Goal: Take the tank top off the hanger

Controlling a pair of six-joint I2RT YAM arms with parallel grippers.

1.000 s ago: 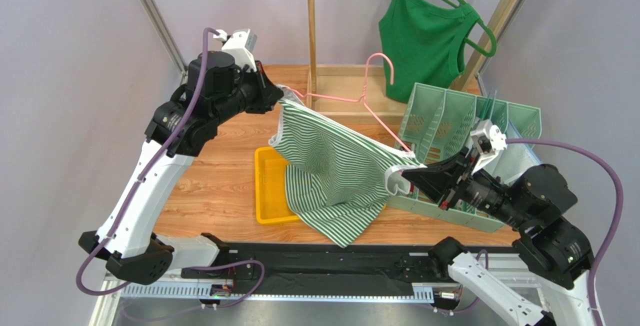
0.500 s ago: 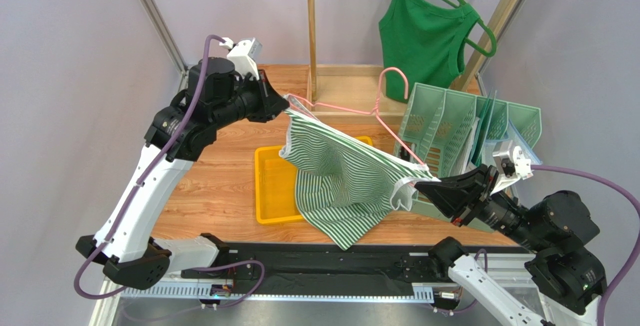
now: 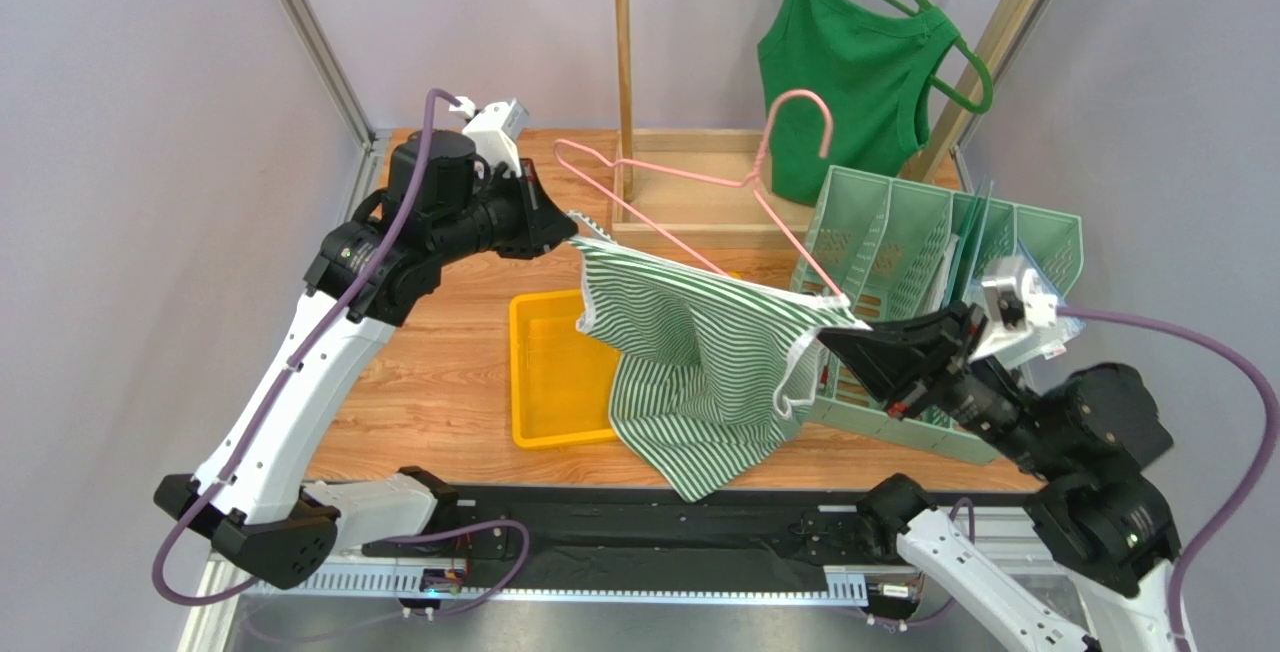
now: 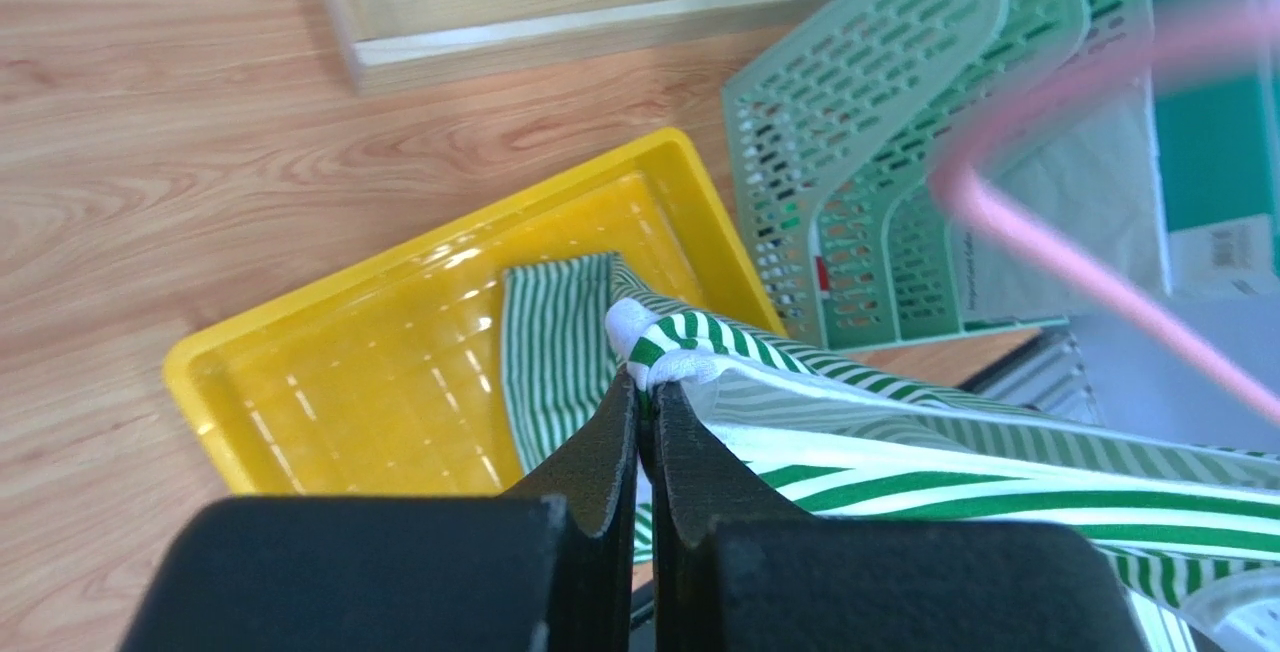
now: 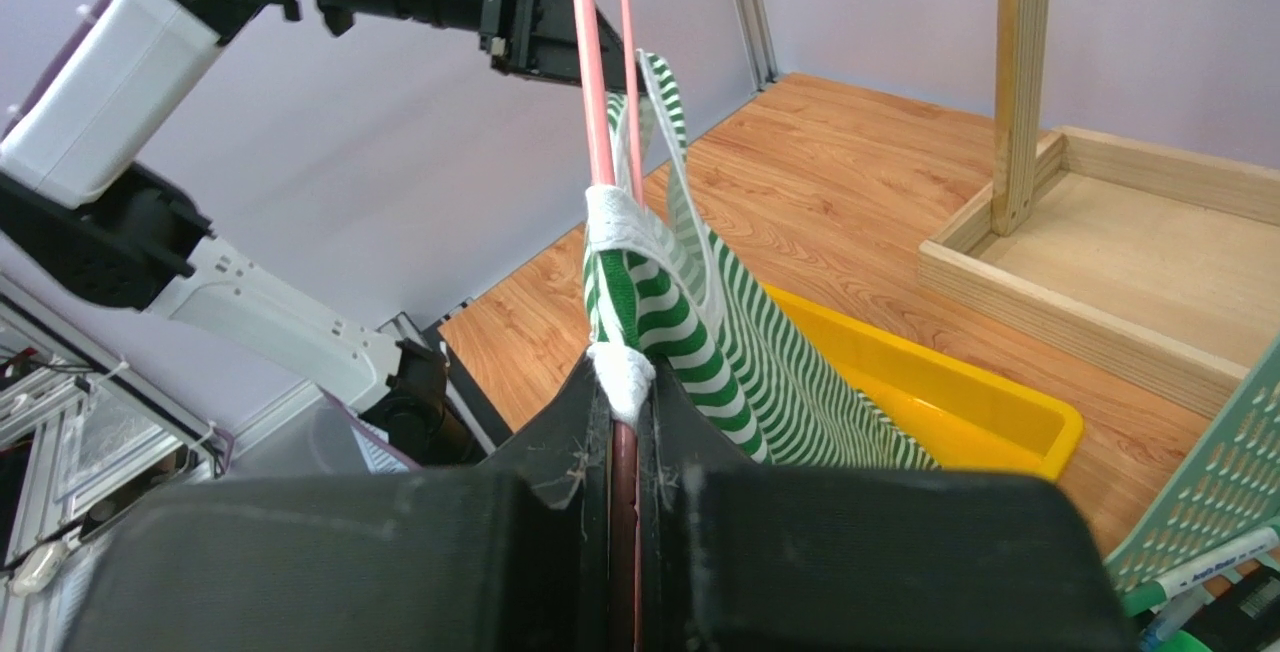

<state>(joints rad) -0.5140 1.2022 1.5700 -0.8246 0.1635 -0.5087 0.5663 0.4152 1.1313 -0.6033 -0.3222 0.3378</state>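
From above, the left fingers pinch one strap of the striped tank top. The top sags between them and the right fingers, with the pink hanger rising behind.

Left wrist: the fingers are shut on the white hem. A yellow tray lies beneath with striped cloth hanging over it, and a green rack stands beyond.

Right wrist: the fingers clamp the hanger wire where the strap wraps it. A wooden stand sits ahead to the right.

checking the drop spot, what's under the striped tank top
A yellow tray on the wooden table lies under the striped tank top. The cloth covers the tray's right part in the top view, so what lies there cannot be seen.
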